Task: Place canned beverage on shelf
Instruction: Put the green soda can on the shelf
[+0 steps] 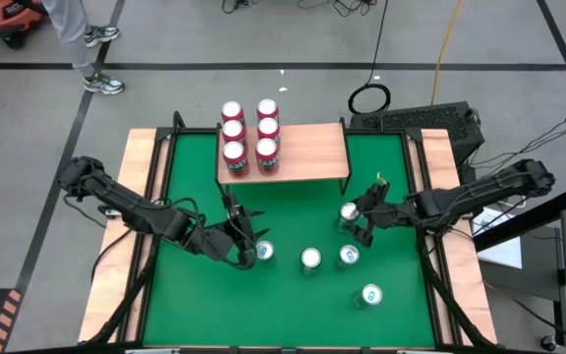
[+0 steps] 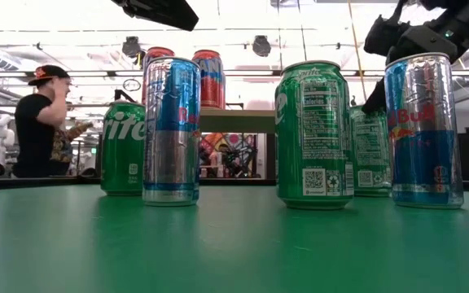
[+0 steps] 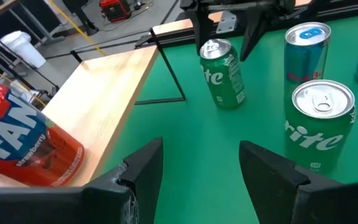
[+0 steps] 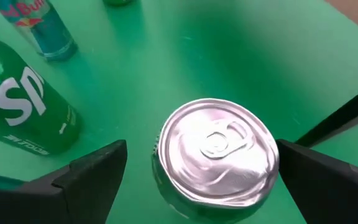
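You have six red cans in two rows of three on the shelf. Five more cans stand on the green bench. Your right jaws are wide open around one silver-topped can; your left jaws are open and empty near another can.

Left arm reaches in high, its hand empty with fingers parted; right arm stretches inward, its hand tipped downward, fingers spread wide.
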Controlling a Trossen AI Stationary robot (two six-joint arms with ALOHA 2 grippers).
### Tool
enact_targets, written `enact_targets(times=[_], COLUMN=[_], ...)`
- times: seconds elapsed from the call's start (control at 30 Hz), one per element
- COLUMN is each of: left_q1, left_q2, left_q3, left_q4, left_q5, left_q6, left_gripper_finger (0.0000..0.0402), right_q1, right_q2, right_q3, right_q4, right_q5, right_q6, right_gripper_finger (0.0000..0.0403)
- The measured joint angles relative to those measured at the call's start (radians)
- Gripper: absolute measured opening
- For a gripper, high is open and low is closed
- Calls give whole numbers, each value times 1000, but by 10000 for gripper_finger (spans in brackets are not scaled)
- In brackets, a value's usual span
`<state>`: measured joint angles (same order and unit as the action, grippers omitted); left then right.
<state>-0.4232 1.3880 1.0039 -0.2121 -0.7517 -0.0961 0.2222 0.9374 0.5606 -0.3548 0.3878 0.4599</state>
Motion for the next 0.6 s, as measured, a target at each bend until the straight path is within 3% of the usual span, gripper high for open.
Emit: enact_targets(times=[0.37,0.6], left_q1=[54,64], left_q2=[0,0], left_q3=[0,0], left_q4=[46,47], left_q5=[81,97], left_q6=[25,26], left_gripper_finger=[202,202], right_q1=[0,0], right_q2=[129,132], right_q3=[0,0], right_q4=[35,44], right_q5=[2,3], right_q6=[-1,-10], right_gripper_finger=[389,328])
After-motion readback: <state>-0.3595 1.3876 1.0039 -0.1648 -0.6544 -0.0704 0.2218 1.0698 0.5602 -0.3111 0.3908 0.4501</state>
